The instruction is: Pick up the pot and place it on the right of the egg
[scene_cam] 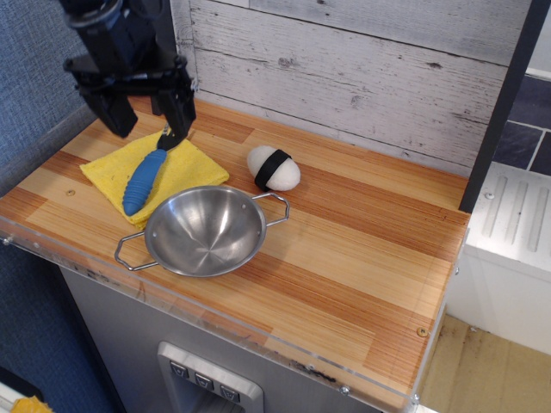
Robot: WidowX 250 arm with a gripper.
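We see one pot (205, 231) upright near the counter (362, 258) front edge; one egg (274, 168) sits just behind its right handle. Left of it lie one yellow cloth (185, 168) and one fork (148, 174); our gripper (148, 116) hangs open over the fork's tines, behind-left of the pot, apart.

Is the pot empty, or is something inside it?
Empty. The pot stands upright, its shiny inside bare; the egg lies outside it.
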